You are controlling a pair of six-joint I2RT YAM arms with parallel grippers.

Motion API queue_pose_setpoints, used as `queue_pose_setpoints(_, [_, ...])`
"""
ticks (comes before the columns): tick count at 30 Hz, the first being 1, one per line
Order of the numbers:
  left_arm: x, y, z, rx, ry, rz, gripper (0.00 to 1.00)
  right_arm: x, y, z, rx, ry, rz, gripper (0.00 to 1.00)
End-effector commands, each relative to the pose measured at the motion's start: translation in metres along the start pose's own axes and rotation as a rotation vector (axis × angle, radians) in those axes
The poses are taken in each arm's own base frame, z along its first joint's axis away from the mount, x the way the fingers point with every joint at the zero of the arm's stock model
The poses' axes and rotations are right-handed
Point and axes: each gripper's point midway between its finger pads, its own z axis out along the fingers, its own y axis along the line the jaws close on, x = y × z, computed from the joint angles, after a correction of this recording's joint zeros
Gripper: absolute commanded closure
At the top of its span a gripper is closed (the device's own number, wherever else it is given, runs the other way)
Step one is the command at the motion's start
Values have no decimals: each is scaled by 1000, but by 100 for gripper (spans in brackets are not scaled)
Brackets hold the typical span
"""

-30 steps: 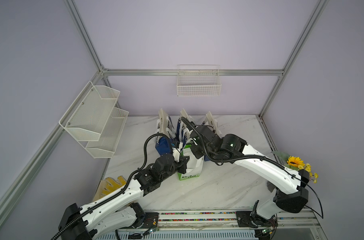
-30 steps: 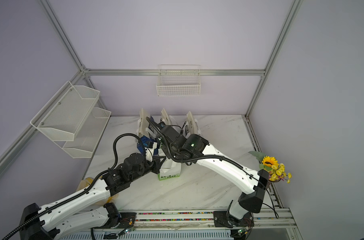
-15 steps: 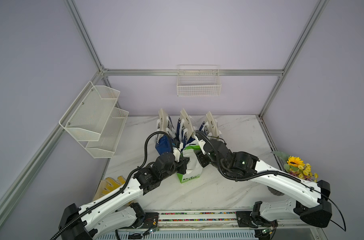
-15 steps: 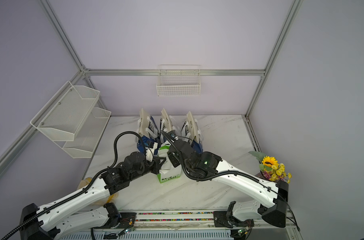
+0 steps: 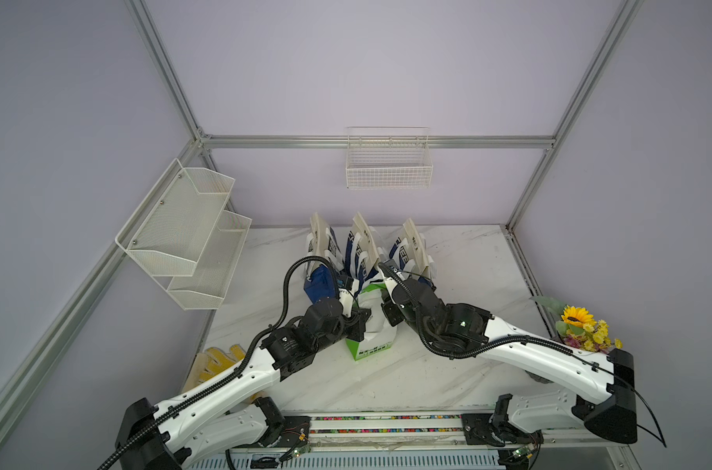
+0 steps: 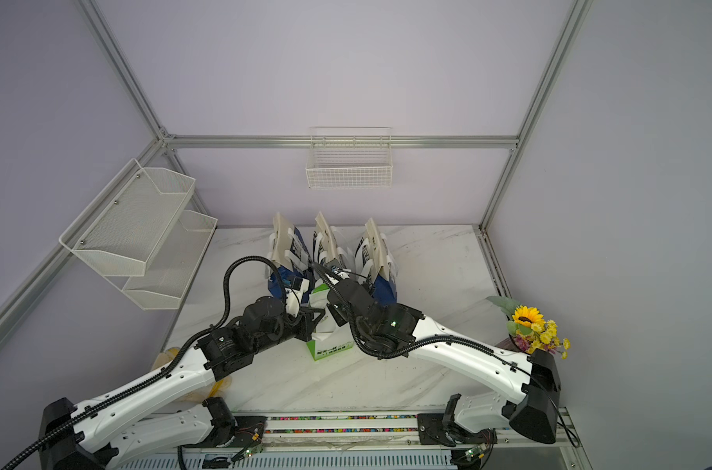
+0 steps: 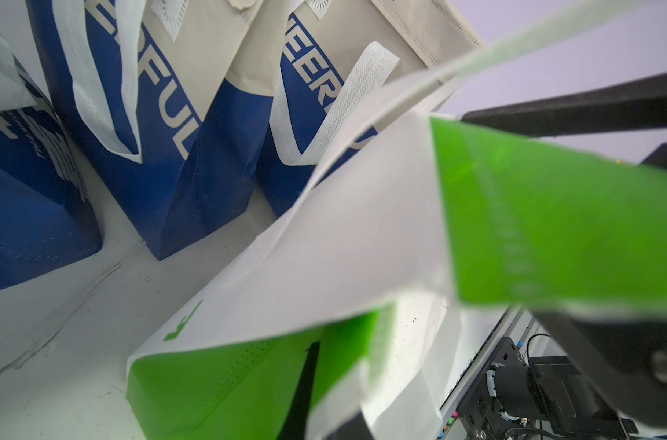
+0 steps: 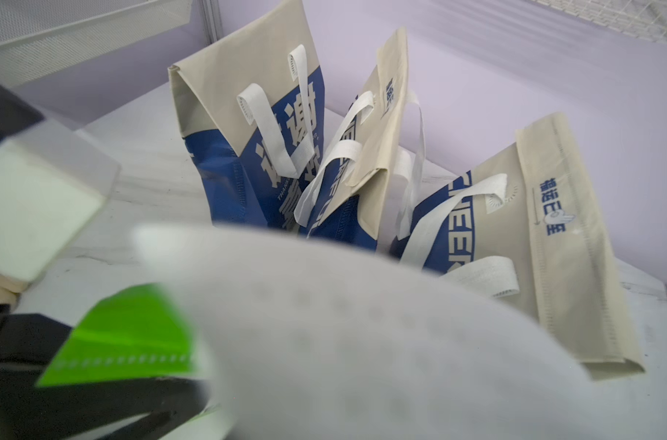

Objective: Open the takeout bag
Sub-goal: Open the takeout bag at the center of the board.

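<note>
1. Worktop (image 5: 468, 264): white marble-pattern slab, seen in both top views (image 6: 435, 260).
2. Two-tier mesh shelf (image 5: 183, 236): white, fixed to the frame above the worktop's left edge.
3. Wire basket (image 5: 388, 171): white, hung on the rail above the back edge.
4. Blue-and-beige bags (image 5: 362, 252): three, upright in a row along the back edge, with white strap handles.
5. Takeout bag (image 5: 372, 342): green and white, upright near the middle of the worktop, just in front of the row. It stands between the two claws, its white upper part crumpled.
6. Flower bunch (image 5: 582, 329): a sunflower with small yellow blooms, at the right edge.
7. Yellow gloves (image 5: 220, 362): at the front-left corner, partly under the left arm.
8. Left claw (image 5: 356, 321): clamped on the takeout bag's green top flap, which passes between its dark fingers (image 7: 591, 108).
9. Right claw (image 5: 386, 311): against the bag's other side. White fabric blurs the wrist view, so I cannot tell whether it grips.
</note>
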Motion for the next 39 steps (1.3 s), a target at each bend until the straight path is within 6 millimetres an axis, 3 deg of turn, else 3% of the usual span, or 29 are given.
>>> queue_pose_setpoints(1, [-25, -19, -13, 47, -53, -1, 100, -16, -19, -4, 99, -54, 6, 85])
queue_pose_setpoints(2, [-24, -18, -13, 45, -50, 1, 100, -16, -21, -5, 110, -54, -1, 97])
queue_pose_setpoints(3, [-24, -18, -13, 43, -48, 5, 100, -17, -23, -6, 122, -53, -6, 100])
queue_pose_setpoints(8, [-21, -11, -14, 5, -35, 23, 100, -41, -37, -27, 145, -68, -42, 100])
queue_pose_setpoints(12, [-17, -4, -12, -31, -22, 40, 100, -60, -29, -47, 38, -45, -66, 100])
queue_pose_setpoints(16, [-21, -3, -13, -43, -30, 51, 100, -47, -3, -47, -107, 54, -104, 100])
queue_pose_setpoints(17, [-23, -5, -15, -39, -35, 55, 94, -42, 3, -46, -132, 72, -109, 100])
queue_pose_setpoints(19, [-30, -12, -24, -17, -45, 69, 47, -34, 10, -46, -162, 89, -109, 100])
queue_pose_setpoints(20, [-35, -14, -31, -17, -52, 77, 36, -31, 11, -46, -165, 91, -108, 100])
queue_pose_setpoints(22, [-46, -16, -52, -28, -73, 109, 25, -28, 10, -45, -165, 90, -102, 100])
queue_pose_setpoints(25, [-53, -25, -75, -4, -70, 162, 15, -29, 12, -44, -169, 97, -97, 100])
queue_pose_setpoints(26, [-53, -26, -79, -1, -57, 177, 4, -28, 13, -43, -169, 102, -97, 100])
queue_pose_setpoints(27, [-51, -28, -81, 2, -32, 199, 0, -30, 13, -43, -172, 99, -95, 100])
queue_pose_setpoints(34, [-39, -52, -71, 57, 77, 338, 7, -28, 23, -37, -196, 126, -94, 100])
queue_pose_setpoints(37, [-45, -53, -60, 11, 77, 369, 12, -30, 26, -40, -223, 114, -80, 100])
queue_pose_setpoints(39, [-55, -42, -54, -80, 58, 377, 17, -30, 26, -42, -228, 114, -75, 100])
